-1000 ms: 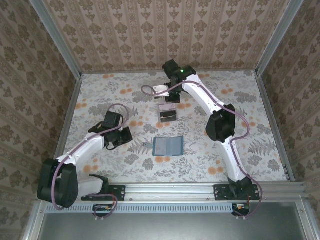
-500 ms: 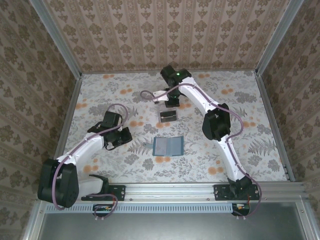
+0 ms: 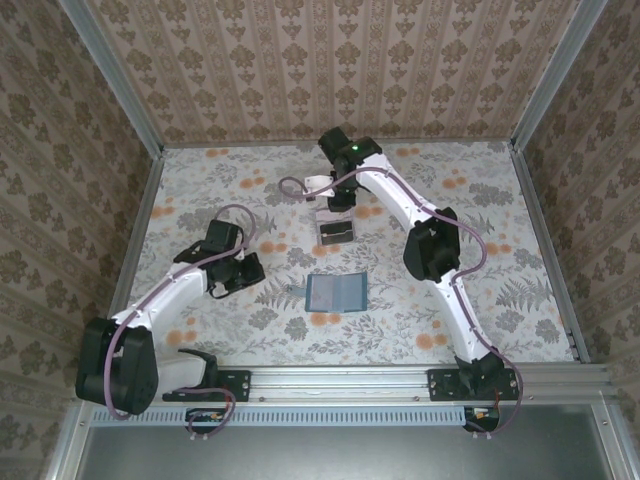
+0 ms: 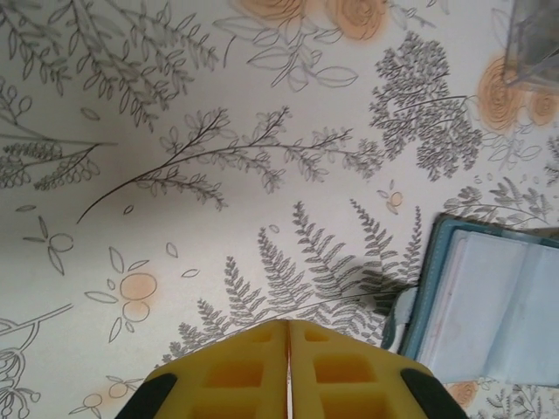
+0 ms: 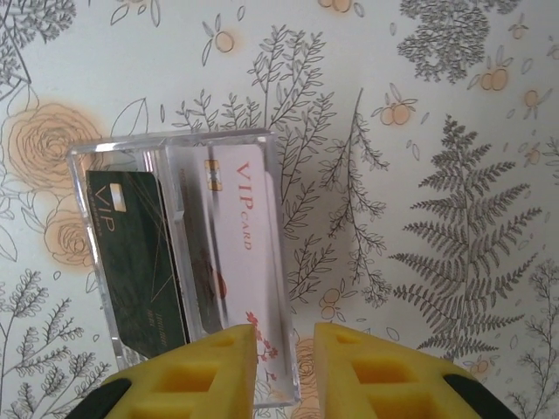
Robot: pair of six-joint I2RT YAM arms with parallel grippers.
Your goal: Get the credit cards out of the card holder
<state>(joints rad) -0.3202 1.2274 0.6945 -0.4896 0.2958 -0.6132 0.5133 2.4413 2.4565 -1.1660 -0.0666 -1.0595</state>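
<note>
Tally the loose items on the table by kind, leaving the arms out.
credit cards: 2 (one dark green, one pale; I cannot tell if there is a third between them)
clear tray: 1, holding both cards
card holder: 1, lying open
Total: 4

credit cards (image 5: 240, 227): side by side in tray (image 5: 175, 140), ahead of right fingers (image 5: 201, 375)
card holder (image 4: 489, 305): on table (image 4: 175, 105), right of left fingers (image 4: 236, 375)
</note>
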